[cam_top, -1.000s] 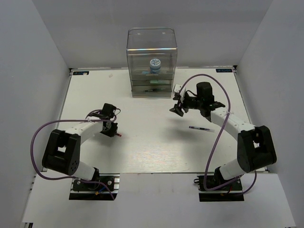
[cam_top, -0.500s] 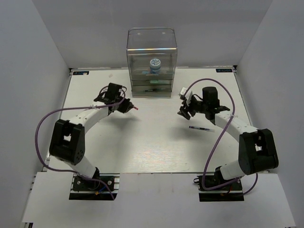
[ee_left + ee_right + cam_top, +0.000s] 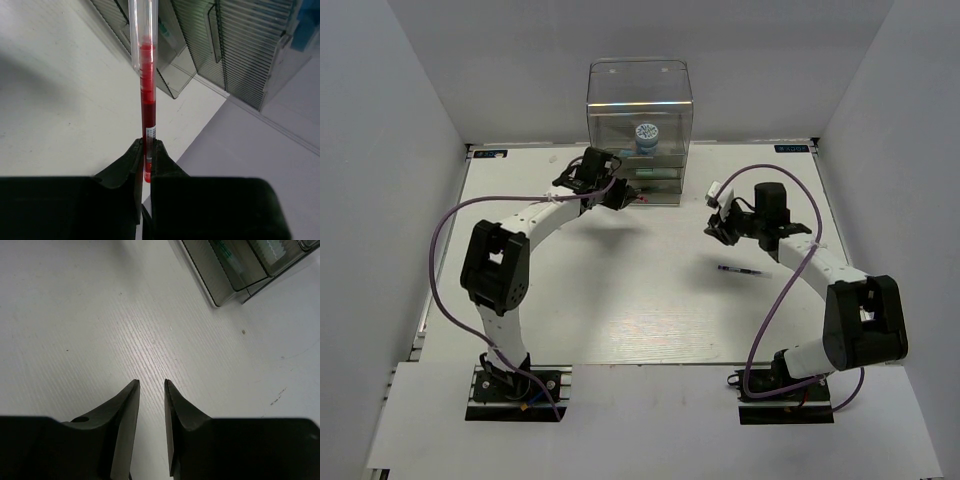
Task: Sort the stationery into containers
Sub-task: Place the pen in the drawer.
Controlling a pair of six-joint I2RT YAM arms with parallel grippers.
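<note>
While the left pincer (image 3: 146,146) is clamped shut on the lower end of a thin red pen (image 3: 146,85), the left arm reaches far across the tabletop (image 3: 620,310) to the front of the smoky clear drawer unit (image 3: 605,120). Seen from the left wrist, the pen runs straight out from between the fingertips, its red barrel giving way to a clear section. Its far end lies over the lower left corner of the ribbed drawer fronts (image 3: 240,45). Whether the tip touches the plastic cannot be told.

From above, the left pincer (image 3: 616,193) sits just beside the bottom drawers. In the tall box on top of the unit stands the round blue-and-white tub (image 3: 647,135).

The right pincer (image 3: 151,383) hangs over bare tabletop with its two fingers a narrow gap apart and nothing between them. Its wrist camera shows a corner of the drawer unit (image 3: 235,270) at the upper right, with something green (image 3: 225,254) lying inside a drawer. In the overhead view the right pincer (image 3: 723,228) is to the right of the unit, apart from it. A dark pen (image 3: 742,269) lies flat on the tabletop near it, on the side towards the arm bases.
</note>
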